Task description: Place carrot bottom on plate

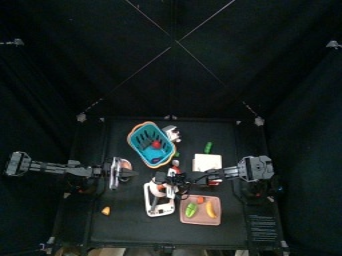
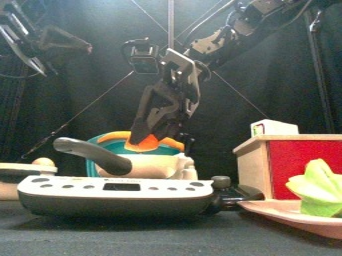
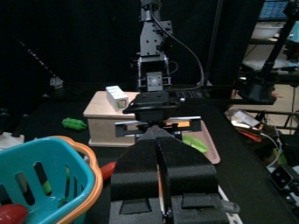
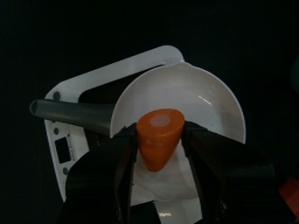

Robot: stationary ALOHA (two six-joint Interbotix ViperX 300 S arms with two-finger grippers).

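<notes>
While the right pincer (image 4: 160,166) hangs above the worktop (image 1: 127,205), its jaws are clamped on the carrot bottom (image 4: 159,136), one jaw on each side of the piece. The carrot bottom's long axis runs along the jaws, and its flat cut end points outward past the fingertips. In the front view the carrot bottom (image 2: 150,125) hangs tilted, its lower end pointing down toward the worktop. Directly beneath the right pincer sits a white pan (image 4: 193,92) on a white scale (image 4: 87,92). The plate (image 1: 205,162) lies just beside the right pincer, apart from it. The left pincer (image 3: 163,175) is raised, jaws together and holding nothing, with a teal basket (image 3: 41,179) just beside it.
</notes>
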